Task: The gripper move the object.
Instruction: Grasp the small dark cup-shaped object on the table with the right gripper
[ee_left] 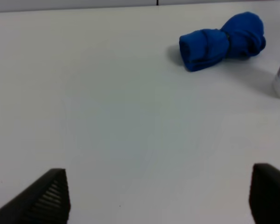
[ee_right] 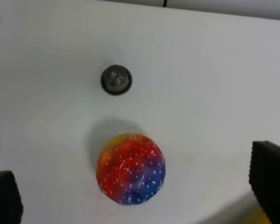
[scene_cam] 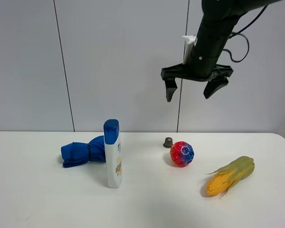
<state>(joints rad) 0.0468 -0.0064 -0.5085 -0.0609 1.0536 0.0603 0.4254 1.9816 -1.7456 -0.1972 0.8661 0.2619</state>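
The object is a tiny dark grey-brown cup (scene_cam: 168,141) standing on the white table just behind and left of the red-and-blue speckled ball (scene_cam: 182,153). In the right wrist view the cup (ee_right: 115,80) shows from above, beyond the ball (ee_right: 130,169). My right gripper (scene_cam: 194,89) hangs high above them, black fingers wide open and empty; its fingertips (ee_right: 269,179) frame the wrist view. My left gripper (ee_left: 158,196) is open and empty over bare table; it does not show in the exterior view.
A white bottle with a blue cap (scene_cam: 112,154) stands left of centre. A rolled blue cloth (scene_cam: 82,152) lies beside it, also in the left wrist view (ee_left: 221,41). An ear of corn (scene_cam: 229,175) lies at the right front.
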